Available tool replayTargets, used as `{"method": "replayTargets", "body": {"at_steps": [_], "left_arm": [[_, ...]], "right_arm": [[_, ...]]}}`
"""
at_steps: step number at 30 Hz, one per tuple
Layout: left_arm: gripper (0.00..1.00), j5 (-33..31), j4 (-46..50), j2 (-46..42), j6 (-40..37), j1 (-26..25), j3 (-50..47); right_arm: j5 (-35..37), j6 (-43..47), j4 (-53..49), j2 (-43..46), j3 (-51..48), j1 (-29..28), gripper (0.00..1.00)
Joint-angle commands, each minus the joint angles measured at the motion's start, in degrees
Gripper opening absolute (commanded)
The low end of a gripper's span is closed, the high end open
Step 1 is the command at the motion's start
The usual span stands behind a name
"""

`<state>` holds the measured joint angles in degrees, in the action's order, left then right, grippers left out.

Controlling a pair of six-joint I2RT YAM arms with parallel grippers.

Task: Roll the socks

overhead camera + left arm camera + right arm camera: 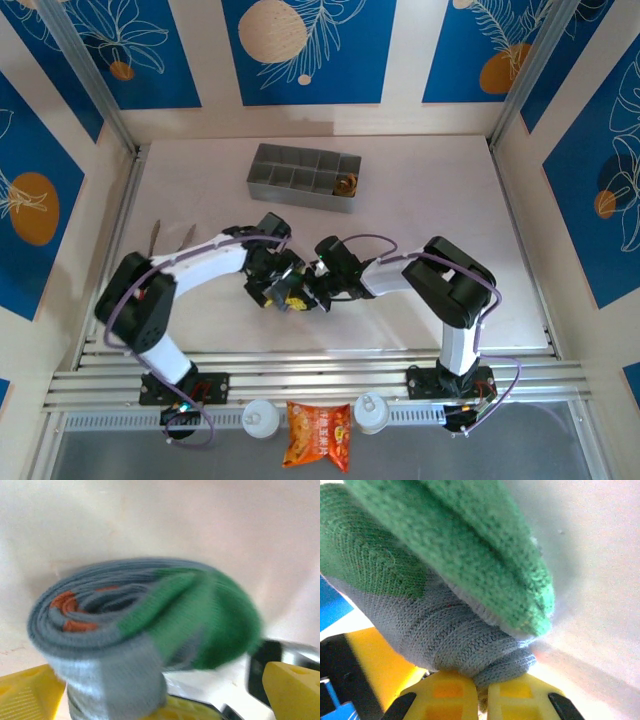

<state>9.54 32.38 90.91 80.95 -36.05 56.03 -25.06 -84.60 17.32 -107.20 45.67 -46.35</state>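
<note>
A grey-blue sock [125, 625] with a green toe is rolled into a coil, with orange cuff showing at its core, and lies on the pale table. My left gripper [160, 697] stands open, one yellow finger on each side of the roll and apart from it. My right gripper [482, 695] is shut on a fold of the grey-blue sock [455, 635] just below its green toe. In the top view the left gripper [283, 292] and right gripper [318, 290] meet at the table's middle. A brownish rolled bundle [347, 184], maybe the other sock, lies in the tray's right end compartment.
The grey divided tray [300, 176] stands at the back centre. Two thin tools [157, 236] lie at the left. An orange snack packet [318, 436] and two white round items [260, 417] sit on the rail at the near edge.
</note>
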Motion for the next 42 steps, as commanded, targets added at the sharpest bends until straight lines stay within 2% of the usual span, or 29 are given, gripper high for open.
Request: {"method": "replayTargets", "body": {"at_steps": [1, 3, 5, 9, 14, 17, 21, 24, 26, 28, 31, 33, 36, 38, 40, 42], "left_arm": [[1.0, -2.0, -10.4, -6.5, -2.6, 1.9, -6.1], [0.97, -1.2, -15.5, -10.4, -5.0, 2.5, -11.0], [0.9, -1.9, -15.2, -14.2, -7.0, 2.6, -14.4], [0.67, -1.4, -18.5, -19.0, -7.6, 2.7, -20.5], [0.59, 0.0, -23.4, -14.4, -7.5, 2.5, -20.9], [0.54, -0.7, -22.3, -11.7, -7.7, 2.6, -20.2], [0.42, -1.4, -25.4, -8.7, -7.3, 2.5, -22.3], [0.4, -1.2, -25.6, -5.4, -7.5, 1.7, -21.5], [0.37, -1.5, -22.9, -2.5, -8.0, 1.0, -20.1], [0.2, -1.6, -18.2, 0.4, -8.1, 0.3, -18.7], [0.04, -2.4, -10.6, 1.9, -6.7, -0.7, -18.5], [0.0, -2.6, -5.3, 1.5, -5.0, -1.8, -18.4], [0.0, -1.3, 2.7, 1.6, -1.0, -4.5, -17.5], [0.0, -1.1, 8.3, 2.9, 2.5, -6.3, -15.5], [0.0, 0.2, 10.9, 5.3, 5.6, -7.3, -13.4], [0.0, 0.7, 14.8, 8.5, 7.8, -8.0, -10.0]], "right_arm": [[3.8, -3.2, -17.0, -8.7, -4.8, 1.1, 0.0], [3.4, -3.4, -16.5, -8.7, -4.8, 1.6, 0.0], [2.8, -3.9, -16.4, -8.8, -4.9, 1.9, 0.0], [1.8, -4.4, -16.0, -8.9, -4.8, 2.6, 0.0], [1.2, -4.5, -16.3, -9.1, -4.4, 3.3, 0.0], [1.0, -4.5, -16.4, -9.0, -4.3, 3.7, 0.0], [0.5, -4.9, -15.6, -9.3, -4.4, 4.2, 0.0], [0.1, -4.7, -15.2, -9.5, -4.2, 4.7, 0.0], [-0.2, -3.8, -15.4, -9.7, -3.8, 5.2, 0.0], [-0.2, -1.9, -17.2, -9.8, -3.0, 6.0, 0.0], [-0.1, 2.5, -20.8, -10.5, -1.3, 7.4, 0.0], [0.9, 9.4, -27.3, -11.3, 2.8, 8.2, 0.0], [3.0, 20.3, -36.9, -12.3, 8.8, 8.4, 0.0], [2.9, 24.7, -38.2, -11.4, 10.1, 8.3, 0.01], [2.3, 26.8, -36.6, -8.1, 9.4, 8.0, 0.16], [2.0, 27.2, -34.4, -3.8, 8.0, 8.0, 0.28]]}}
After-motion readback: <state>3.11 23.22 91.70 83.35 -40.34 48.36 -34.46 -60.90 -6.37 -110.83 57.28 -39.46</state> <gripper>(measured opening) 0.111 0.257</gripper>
